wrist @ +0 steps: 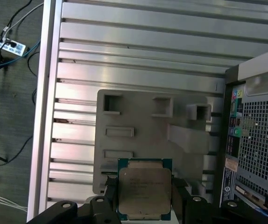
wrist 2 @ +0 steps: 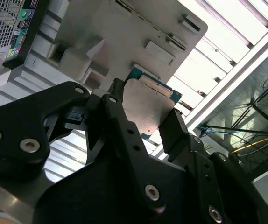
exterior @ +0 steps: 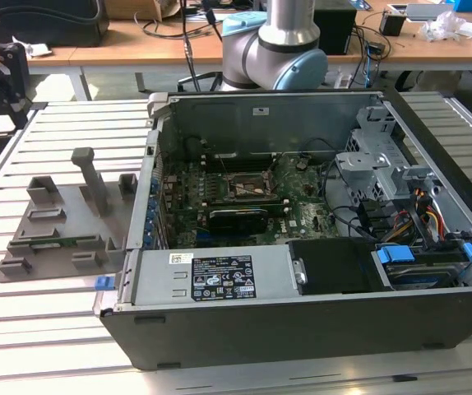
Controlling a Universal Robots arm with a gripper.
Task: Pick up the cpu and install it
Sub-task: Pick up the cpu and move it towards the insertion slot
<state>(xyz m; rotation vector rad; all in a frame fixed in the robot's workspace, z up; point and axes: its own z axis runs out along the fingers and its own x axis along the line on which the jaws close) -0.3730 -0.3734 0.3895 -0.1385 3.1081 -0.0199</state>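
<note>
The cpu is held by two opposite edges between the black fingers of the gripper, which are closed onto it; its silvery top is seen in both wrist views. Beyond the held chip, a grey moulded fixture plate lies on a slatted aluminium table. To one side of the gripper, the perforated wall of the computer case is seen. Past the table's edge, dark floor is crossed by cables. In the exterior view, wooden desks stand behind the arm.
</note>
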